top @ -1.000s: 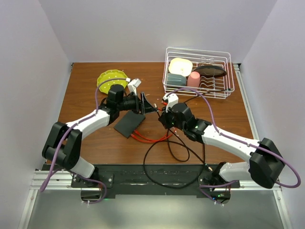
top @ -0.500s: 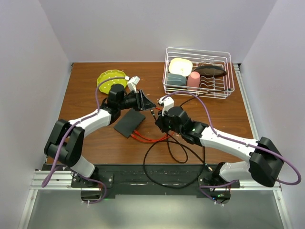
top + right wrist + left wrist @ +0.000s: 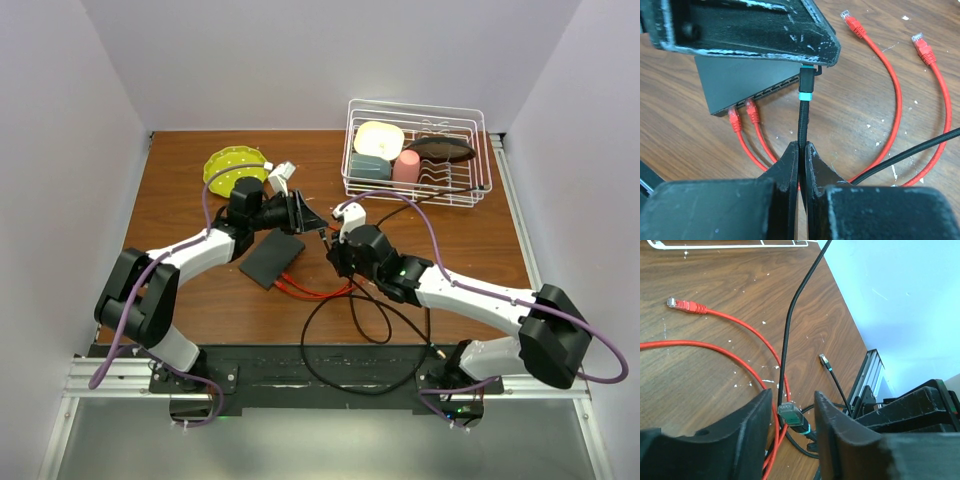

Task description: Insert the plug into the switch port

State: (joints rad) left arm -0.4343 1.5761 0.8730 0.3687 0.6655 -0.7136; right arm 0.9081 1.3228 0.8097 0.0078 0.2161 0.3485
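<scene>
The black plug (image 3: 791, 416) with a teal ring hangs between my left gripper's (image 3: 793, 396) fingers, with a gap showing on its right side. My right gripper (image 3: 801, 148) is shut on the black braided cable (image 3: 803, 120) just below the plug (image 3: 807, 79), whose tip is hidden under the left finger (image 3: 745, 30). The flat black switch (image 3: 735, 77) lies to the left, its ports (image 3: 776, 88) lining the near edge, two of them filled by red plugs (image 3: 733, 116). From above, both grippers (image 3: 308, 218) (image 3: 333, 252) meet just right of the switch (image 3: 271, 259).
A white dish rack (image 3: 480, 160) with bowls and a cup stands at the back right. A yellow-green plate (image 3: 232, 165) lies behind the left arm. Red cables (image 3: 320, 290) and a black cable loop (image 3: 345, 340) trail toward the front edge. Loose plugs (image 3: 685, 305) (image 3: 824, 359) lie on the wood.
The right gripper has carried the cable left and toward the left gripper. The left jaws have narrowed around the plug, and are still closing.
</scene>
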